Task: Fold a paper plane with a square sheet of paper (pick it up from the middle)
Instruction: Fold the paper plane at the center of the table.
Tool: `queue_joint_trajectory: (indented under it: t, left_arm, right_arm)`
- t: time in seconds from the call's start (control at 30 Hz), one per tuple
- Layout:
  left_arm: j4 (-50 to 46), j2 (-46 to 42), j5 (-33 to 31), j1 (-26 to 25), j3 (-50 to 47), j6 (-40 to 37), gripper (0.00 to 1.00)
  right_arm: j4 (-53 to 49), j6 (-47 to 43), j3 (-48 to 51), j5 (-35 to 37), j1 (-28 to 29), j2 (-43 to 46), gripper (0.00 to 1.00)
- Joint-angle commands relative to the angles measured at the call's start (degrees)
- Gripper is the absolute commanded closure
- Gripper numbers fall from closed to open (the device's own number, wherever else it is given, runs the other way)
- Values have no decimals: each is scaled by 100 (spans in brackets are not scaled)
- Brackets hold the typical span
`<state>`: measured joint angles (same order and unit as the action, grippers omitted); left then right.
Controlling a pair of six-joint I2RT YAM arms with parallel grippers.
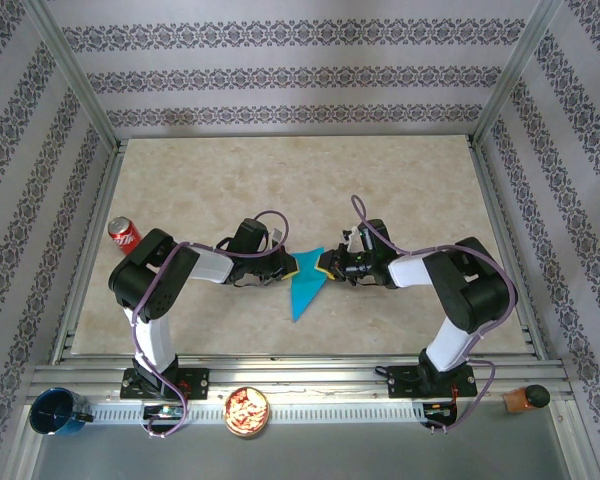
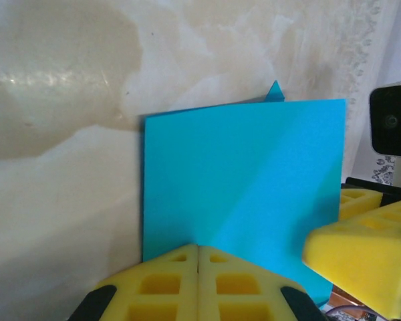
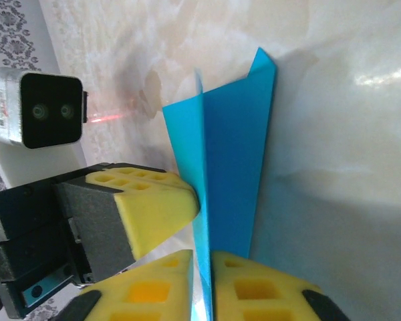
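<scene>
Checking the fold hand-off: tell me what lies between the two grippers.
The folded turquoise paper spans the gap between the left gripper and the right gripper in the top view. In its own wrist view, the left gripper is shut against the paper's face; in its own, the right gripper is closing on it.

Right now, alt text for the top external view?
At the centre of the table, the left gripper is shut and the right gripper is closing on opposite sides of a folded, pointed turquoise paper. A red soda can sits near the table's left edge.
</scene>
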<state>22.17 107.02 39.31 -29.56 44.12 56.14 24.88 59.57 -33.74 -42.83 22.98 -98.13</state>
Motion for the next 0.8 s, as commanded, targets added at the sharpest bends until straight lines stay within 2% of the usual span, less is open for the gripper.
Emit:
queue_joint_trajectory:
  t: [0.0, 0.13, 0.23, 0.33, 0.57, 0.77]
  left_arm:
    - [-41, -78, 221, -78, 22, -284, 89]
    - [-578, -691, -74, -85, 43, -759, 79]
    - [-1584, -1302, -694, -164, 138, -1479, 69]
    - [-2396, -1901, -1448, -411, 176, -2201, 62]
    - [-2817, -2610, -2611, -1336, -77, -3224, 56]
    - [-3149, -2190, -3614, -2311, 259, -4040, 53]
  right_arm:
    - [-29, -68, -42, -133, -39, -51, 89]
    - [35, 177, 65, 220, 12, 177, 93]
    - [113, 565, 218, 693, 31, 446, 97]
    - [399, 993, 444, 1124, 94, 682, 95]
    - [480, 1482, 637, 1845, 349, 1065, 96]
    - [593, 1808, 772, 2087, 408, 1133, 97]
